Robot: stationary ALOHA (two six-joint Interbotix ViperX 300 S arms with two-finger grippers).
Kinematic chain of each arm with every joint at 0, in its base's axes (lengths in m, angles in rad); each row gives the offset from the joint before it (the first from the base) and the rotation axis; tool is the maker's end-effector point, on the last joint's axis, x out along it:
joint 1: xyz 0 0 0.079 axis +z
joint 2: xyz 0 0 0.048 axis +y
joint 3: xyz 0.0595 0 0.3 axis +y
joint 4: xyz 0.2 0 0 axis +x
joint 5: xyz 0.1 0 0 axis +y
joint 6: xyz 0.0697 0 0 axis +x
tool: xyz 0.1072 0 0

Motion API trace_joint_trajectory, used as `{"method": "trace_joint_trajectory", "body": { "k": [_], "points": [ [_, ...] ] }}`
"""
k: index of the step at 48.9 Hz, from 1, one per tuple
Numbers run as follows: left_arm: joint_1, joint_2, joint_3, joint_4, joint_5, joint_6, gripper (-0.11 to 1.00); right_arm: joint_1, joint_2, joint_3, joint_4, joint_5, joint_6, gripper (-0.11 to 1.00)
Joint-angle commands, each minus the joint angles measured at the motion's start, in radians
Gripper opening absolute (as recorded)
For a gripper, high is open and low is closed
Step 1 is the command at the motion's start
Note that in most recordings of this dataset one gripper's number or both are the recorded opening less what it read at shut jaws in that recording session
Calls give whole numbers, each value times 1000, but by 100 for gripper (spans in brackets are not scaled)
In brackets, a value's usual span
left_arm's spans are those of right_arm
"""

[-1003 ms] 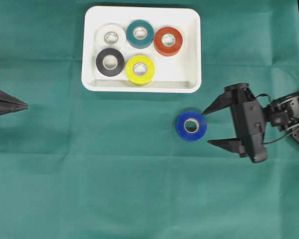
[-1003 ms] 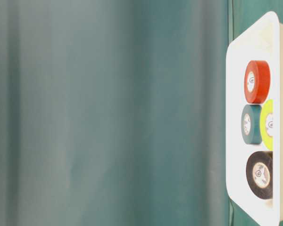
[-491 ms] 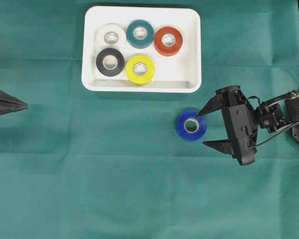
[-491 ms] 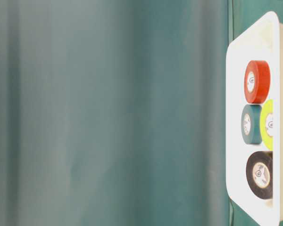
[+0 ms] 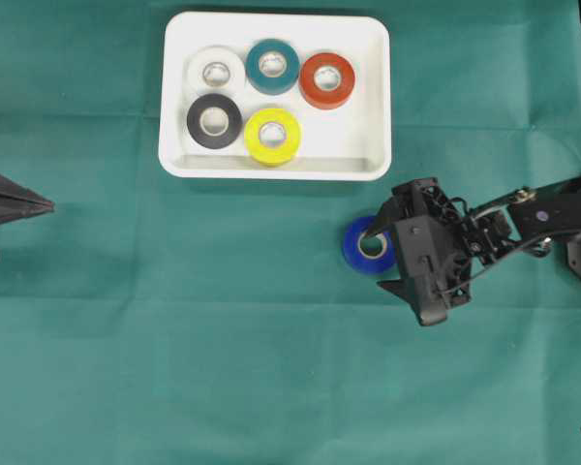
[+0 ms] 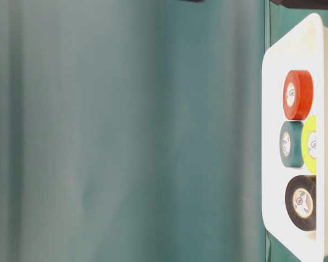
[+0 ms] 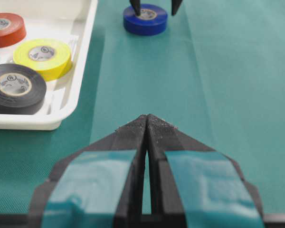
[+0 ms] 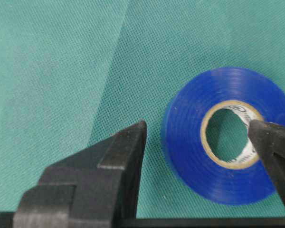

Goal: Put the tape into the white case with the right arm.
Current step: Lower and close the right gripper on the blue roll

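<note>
My right claw [image 5: 385, 260] is spread wide, one finger over the blue tape roll [image 5: 364, 246]'s core hole. Roll looks light, stiff, slick-sided. I'd pinch the wall through the hole.

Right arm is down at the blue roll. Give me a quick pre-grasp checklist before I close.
1. Right gripper open: ok.
2. Fingers straddle the blue tape wall, one in the core, one outside: ok.
3. Fingertips low enough to grip: cannot tell.
4. Tape flat on the green cloth: ok.
5. Free room in the white case, at its right: ok.
6. Left gripper shut, far from the tape: ok.
</note>
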Motion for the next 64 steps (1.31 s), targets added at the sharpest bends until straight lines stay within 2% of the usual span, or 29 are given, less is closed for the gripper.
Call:
{"method": "trace_joint_trajectory", "body": {
  "k": [1, 14, 19, 21, 28, 33, 52, 64],
  "points": [
    [-2, 8, -11, 0, -5, 0, 0, 3, 6, -21, -3, -5, 3, 68],
    [0, 8, -11, 0, -5, 0, 0, 3, 15, -31, -3, -2, 5, 68],
    [-2, 8, -11, 0, -6, 0, 0, 3, 17, -34, -3, 2, 5, 63],
    [-2, 8, -11, 0, -5, 0, 0, 3, 15, -34, -3, 3, 6, 56],
    [-2, 8, -11, 2, -5, 0, 0, 3, 15, -38, -3, 12, 11, 17],
    [-2, 8, -11, 2, -5, 0, 0, 3, 15, -44, -3, 15, 11, 2],
    [-2, 8, -11, 2, -5, 0, 0, 8, -32, -61, -3, 25, 11, 2],
    [0, 8, -11, 2, -5, 0, 0, 40, -144, -101, -2, 138, 11, 2]
  ]
}}
